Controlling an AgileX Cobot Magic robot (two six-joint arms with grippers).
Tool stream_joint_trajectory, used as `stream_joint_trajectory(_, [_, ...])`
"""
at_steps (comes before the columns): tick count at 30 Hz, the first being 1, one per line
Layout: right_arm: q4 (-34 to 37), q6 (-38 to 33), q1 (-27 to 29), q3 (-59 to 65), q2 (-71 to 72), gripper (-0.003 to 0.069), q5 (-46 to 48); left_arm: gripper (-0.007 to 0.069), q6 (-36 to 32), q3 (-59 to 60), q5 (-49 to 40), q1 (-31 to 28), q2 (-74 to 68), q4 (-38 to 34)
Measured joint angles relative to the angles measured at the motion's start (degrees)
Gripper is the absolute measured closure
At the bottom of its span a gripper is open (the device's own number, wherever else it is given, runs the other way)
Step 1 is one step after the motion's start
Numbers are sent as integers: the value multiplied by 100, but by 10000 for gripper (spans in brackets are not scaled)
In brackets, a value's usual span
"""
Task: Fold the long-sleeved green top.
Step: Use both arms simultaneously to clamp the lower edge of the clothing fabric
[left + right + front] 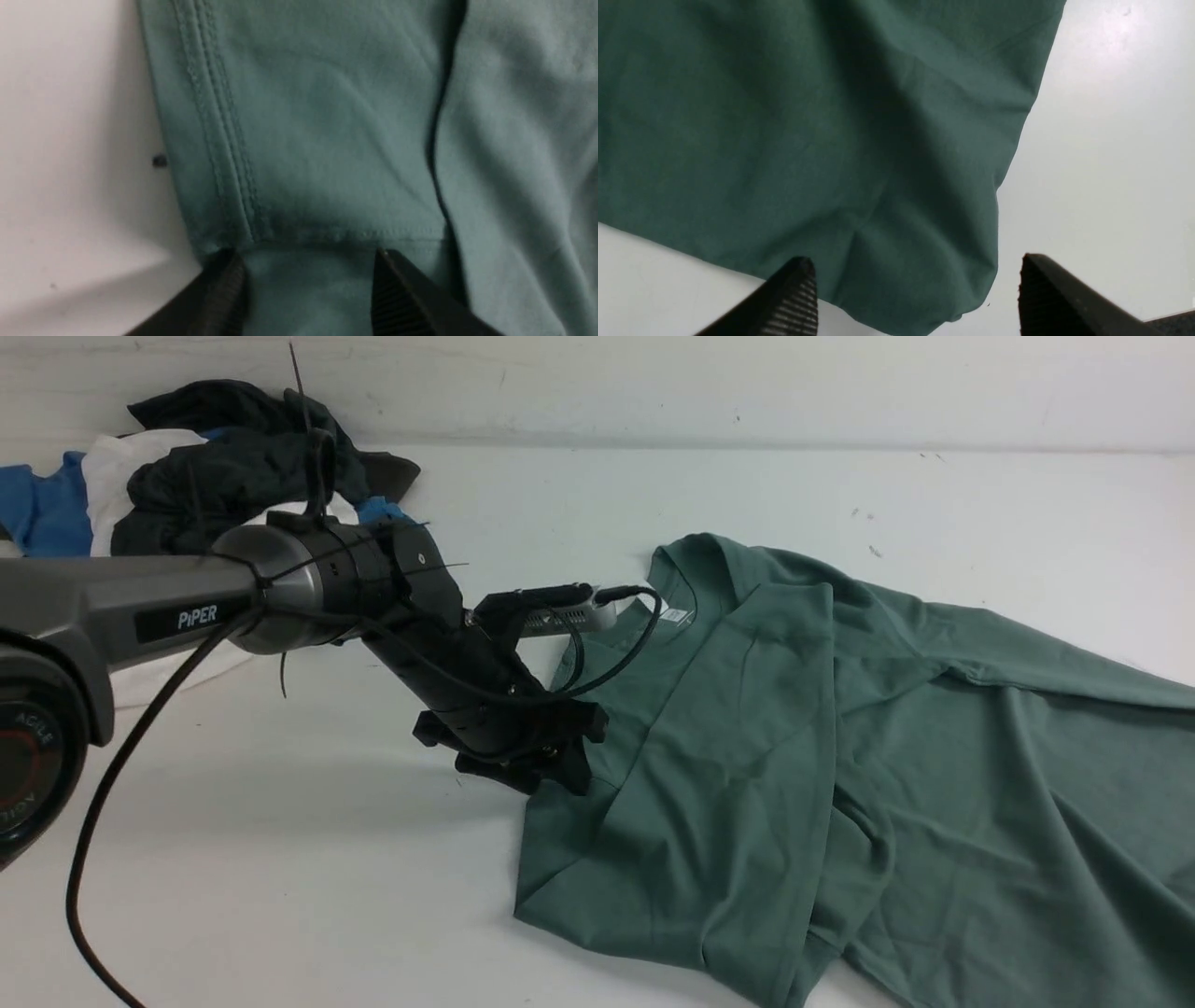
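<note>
Now, nearest the camera, the large sage-green cotton long-sleeved top [775, 756] lies partly folded on the white tabletop [280, 859]. It spreads from the middle out toward three and five o'clock, with one panel doubled over the body in loose ridges. The right gripper [915, 259], outside the front view, hangs with its jaws wide apart over a limp corner of the cloth, holding nothing.

Farther in, at the top's nine o'clock edge, the left gripper [304, 254] sits low over the fabric. Its jaws are apart, straddling a flap beside a double-stitched hem [219, 135]; nothing is pinched yet. Beyond it the white collar tag [679, 613] shows at the neckline. At ten o'clock a heap of black, white and blue garments [215, 476] sits well apart.

The risk, as I judge it: closing here may catch only the upper layer, or too many. A lift could then peel the fold open or drag the whole top askew.
</note>
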State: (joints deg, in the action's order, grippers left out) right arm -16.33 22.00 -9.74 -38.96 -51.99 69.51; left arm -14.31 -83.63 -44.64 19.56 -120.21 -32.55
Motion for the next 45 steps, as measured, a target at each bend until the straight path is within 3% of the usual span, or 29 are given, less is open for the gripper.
stream_joint_trajectory(8, [83,-66,0,0,0,124,-71,307,0,-51,123,0,-70,-76])
stream_joint_trajectory(11, [121,-86,0,0,0,124,-130,398,0,-51,155,0,-94,-65])
stream_joint_trajectory(15, [127,-91,0,0,0,124,-168,579,0,-51,167,0,-118,-58])
stream_joint_trajectory(17, [127,-91,0,0,0,124,-168,610,0,-51,167,-14,-118,-23])
stream_joint_trajectory(22, [127,-91,0,0,0,124,-171,619,66,4,-136,-274,10,373])
stream_joint_trajectory(30, [545,-430,-93,0,-41,124,-211,619,120,883,-236,-1435,681,734])
stream_joint_trajectory(37, [1869,-1725,-1152,-4,-1008,124,-381,619,1,1367,-362,-2463,1278,777])
stream_joint_trajectory(45, [2022,-1784,-2406,-11,-2796,124,-604,619,1,1385,-362,-2675,1445,777])
